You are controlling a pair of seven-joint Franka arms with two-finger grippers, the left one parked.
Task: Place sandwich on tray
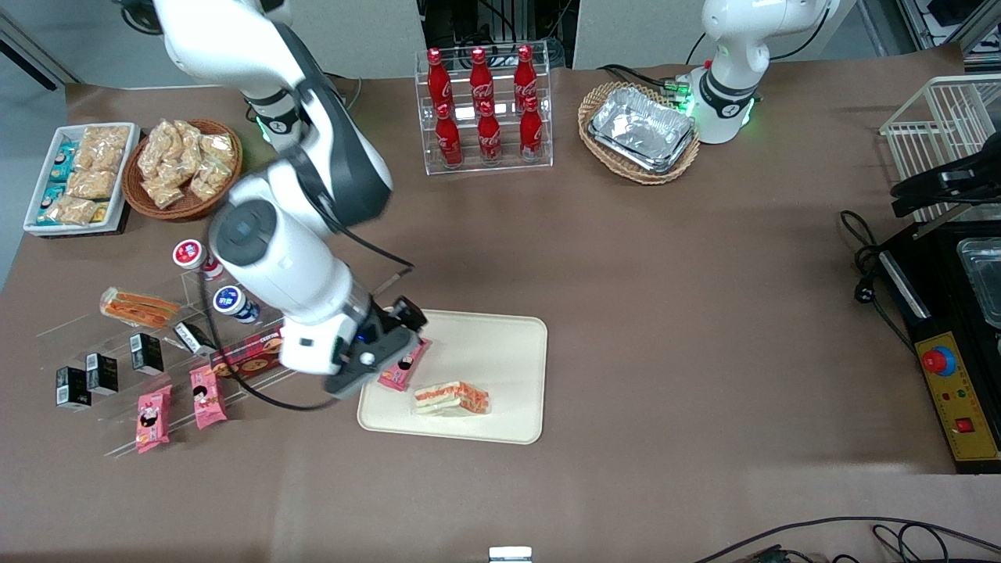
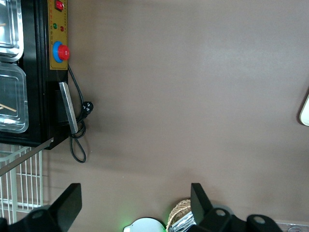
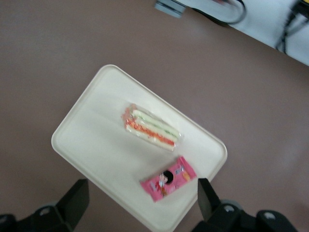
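Note:
A clear-wrapped sandwich (image 1: pixel 452 398) (image 3: pixel 152 127) with white bread and orange-red filling lies flat on the cream-beige tray (image 1: pixel 500 352) (image 3: pixel 96 140), near the tray's edge closest to the front camera. My right gripper (image 1: pixel 381 356) (image 3: pixel 140 208) hovers open above the tray's end toward the working arm, holding nothing. Its fingers (image 3: pixel 72 200) stand wide apart and clear of the sandwich. A pink snack packet (image 1: pixel 404 365) (image 3: pixel 169 178) lies on the tray just under the gripper. A second, similar sandwich (image 1: pixel 139 307) rests on the clear display shelf toward the working arm's end.
The clear shelf also holds two yogurt cups (image 1: pixel 190 254), small black boxes (image 1: pixel 102 374) and pink packets (image 1: pixel 153 417). Farther from the front camera stand a cola bottle rack (image 1: pixel 485 105), a wicker basket of foil trays (image 1: pixel 641 131) and a snack basket (image 1: pixel 181 166). A black control box (image 1: pixel 950 383) sits toward the parked arm's end.

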